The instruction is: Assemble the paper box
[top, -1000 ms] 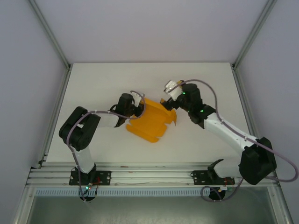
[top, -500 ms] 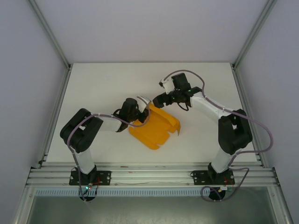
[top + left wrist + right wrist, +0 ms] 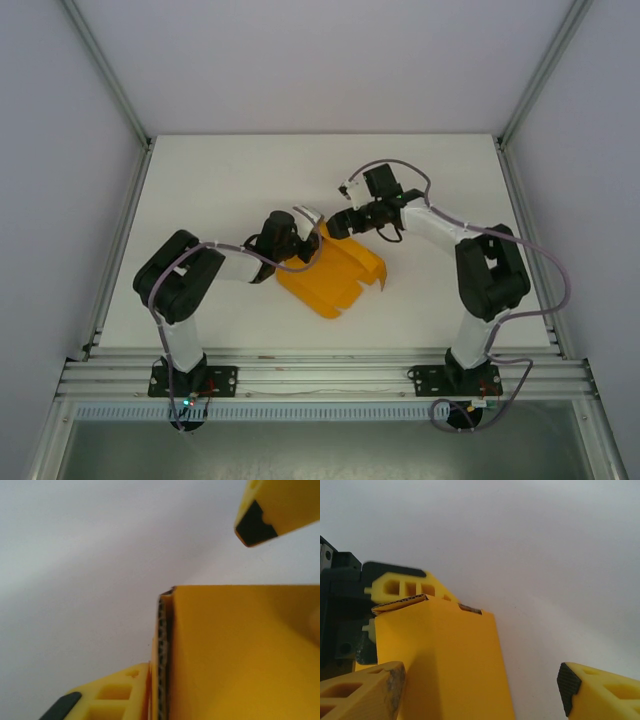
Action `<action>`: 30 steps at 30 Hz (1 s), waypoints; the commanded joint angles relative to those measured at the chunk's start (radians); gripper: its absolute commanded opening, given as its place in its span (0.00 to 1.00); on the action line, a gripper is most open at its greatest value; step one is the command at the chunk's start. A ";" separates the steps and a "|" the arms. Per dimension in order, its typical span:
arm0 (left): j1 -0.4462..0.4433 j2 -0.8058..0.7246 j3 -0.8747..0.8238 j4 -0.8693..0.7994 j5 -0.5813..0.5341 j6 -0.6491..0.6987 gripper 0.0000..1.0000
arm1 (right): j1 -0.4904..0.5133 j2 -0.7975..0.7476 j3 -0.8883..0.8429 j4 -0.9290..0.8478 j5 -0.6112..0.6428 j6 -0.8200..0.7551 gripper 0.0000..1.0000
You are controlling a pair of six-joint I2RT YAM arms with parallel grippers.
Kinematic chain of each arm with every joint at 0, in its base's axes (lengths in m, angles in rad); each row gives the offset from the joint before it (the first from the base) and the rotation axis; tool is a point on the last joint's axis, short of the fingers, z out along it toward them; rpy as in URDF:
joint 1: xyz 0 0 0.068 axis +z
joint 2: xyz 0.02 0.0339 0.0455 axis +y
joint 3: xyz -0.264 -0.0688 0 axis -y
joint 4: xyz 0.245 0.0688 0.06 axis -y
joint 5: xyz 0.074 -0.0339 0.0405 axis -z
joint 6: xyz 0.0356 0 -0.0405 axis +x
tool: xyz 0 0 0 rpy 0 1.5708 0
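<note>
White table (image 3: 200,190) is carrying the half-folded paper box (image 3: 340,280) at its centre. Left gripper (image 3: 310,240) is straddling the box's far-left wall, jaws slightly apart and not pinching it. Right gripper (image 3: 340,222) is gaping wide around the neighbouring flap, holding nothing. I judge it should be closing squarely, near the crease.

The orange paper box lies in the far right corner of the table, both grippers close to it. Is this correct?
No: the top view shows the paper box near the middle of the table, left gripper and right gripper close to it.
</note>
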 commanded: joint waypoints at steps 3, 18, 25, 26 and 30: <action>0.002 0.028 0.025 0.046 -0.027 -0.021 0.30 | -0.002 0.053 -0.004 -0.069 0.033 -0.021 0.79; 0.039 0.083 0.086 0.180 0.098 -0.151 0.26 | -0.028 0.090 0.029 -0.111 -0.104 -0.036 0.77; 0.047 0.121 0.135 0.168 0.158 -0.188 0.00 | -0.040 0.092 0.031 -0.114 -0.123 -0.025 0.76; 0.046 0.114 0.134 0.152 0.134 -0.187 0.00 | -0.044 0.081 0.026 -0.105 -0.116 -0.017 0.76; 0.044 0.068 0.085 0.144 0.052 -0.194 0.00 | -0.048 -0.002 -0.009 -0.025 -0.075 0.014 0.80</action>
